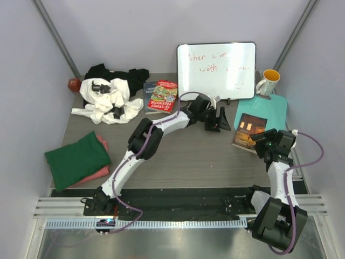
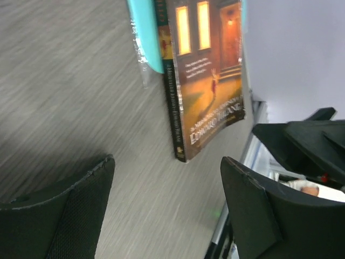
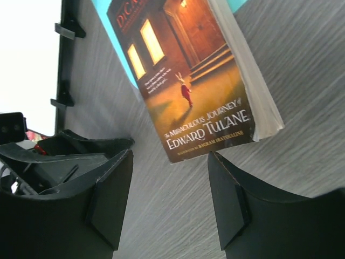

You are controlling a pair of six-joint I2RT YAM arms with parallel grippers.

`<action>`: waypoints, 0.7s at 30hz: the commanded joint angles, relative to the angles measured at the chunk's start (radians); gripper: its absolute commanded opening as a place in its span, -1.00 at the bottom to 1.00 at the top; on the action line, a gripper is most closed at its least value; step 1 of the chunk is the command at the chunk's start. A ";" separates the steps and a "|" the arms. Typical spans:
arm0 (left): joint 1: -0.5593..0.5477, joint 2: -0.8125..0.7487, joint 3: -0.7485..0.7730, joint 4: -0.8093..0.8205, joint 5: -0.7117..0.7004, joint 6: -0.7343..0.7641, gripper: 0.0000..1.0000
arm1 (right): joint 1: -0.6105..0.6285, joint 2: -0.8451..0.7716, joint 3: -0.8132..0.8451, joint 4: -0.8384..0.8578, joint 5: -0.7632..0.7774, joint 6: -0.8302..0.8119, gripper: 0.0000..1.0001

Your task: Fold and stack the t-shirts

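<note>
t-shirts (image 1: 105,97) heaped | book (image 3: 199,81) "Edward Tulane" | L end effector (image 2: 167,178), R end effector (image 3: 170,162) spread, empty

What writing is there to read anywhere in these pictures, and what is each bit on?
"The Miraculous Journey of Edward Tulane": cover of the brown book.
"When i'm" and "with": red handwriting on the whiteboard; the rest is too faint.
Cover text of the red book: too small to read.

folded cloth t-shirt (image 1: 75,159) is dark green, cloth shirt under it (image 1: 103,147) salmon pink, crumpled cloth shirt (image 1: 92,101) white with black marks, flat mat (image 1: 272,108) teal
</note>
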 commanded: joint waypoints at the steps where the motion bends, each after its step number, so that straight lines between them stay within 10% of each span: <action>1: -0.036 0.062 0.035 0.039 0.096 -0.078 0.64 | -0.003 -0.003 -0.002 -0.021 0.069 -0.046 0.26; 10: -0.071 0.174 0.107 0.098 0.165 -0.159 0.64 | -0.028 -0.081 -0.022 -0.053 0.370 -0.022 0.26; 21: -0.085 0.131 0.029 0.121 0.176 -0.144 0.64 | -0.072 0.259 0.030 0.065 0.255 -0.051 0.29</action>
